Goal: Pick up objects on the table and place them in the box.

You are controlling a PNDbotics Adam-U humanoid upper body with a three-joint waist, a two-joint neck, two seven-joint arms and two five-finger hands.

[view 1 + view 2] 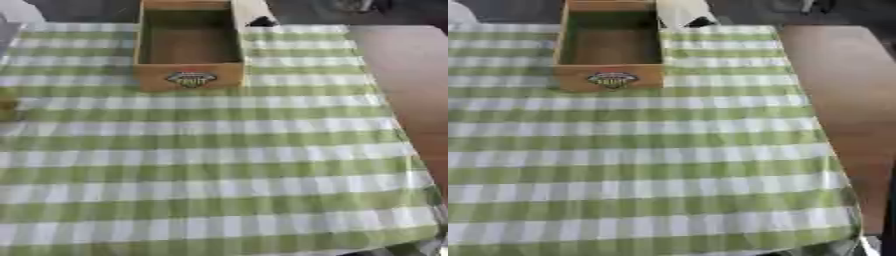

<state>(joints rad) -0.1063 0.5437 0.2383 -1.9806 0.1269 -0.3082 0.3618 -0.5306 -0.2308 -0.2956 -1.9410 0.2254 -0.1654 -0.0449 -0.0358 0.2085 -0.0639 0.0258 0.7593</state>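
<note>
Hands: I see neither of my hands in either eye view, so I cannot tell how far they are open or whether they hold anything, and I have no hand to place things against.
Box: a wooden box (191,75) stands at the far middle of the table, open at the top, its long side running away from me; its inside looks bare as far as I can see.
Box label: a diamond-shaped sticker (192,79) sits on the near wall, its lettering reading "FRUIT".
Cloth: a green-and-white checked tablecloth (210,170) covers most of the table, and the box rests on it.
Table: bare brown wood (846,100) shows along the right side, beyond the cloth's edge.
Left edge: a small greenish shape (7,105) shows at the border of the left eye view; I cannot make out what it is.
Beside the box: a pale thing with a dark patch (682,14) lies just right of the far end of the box, touching or nearly touching its wall.
</note>
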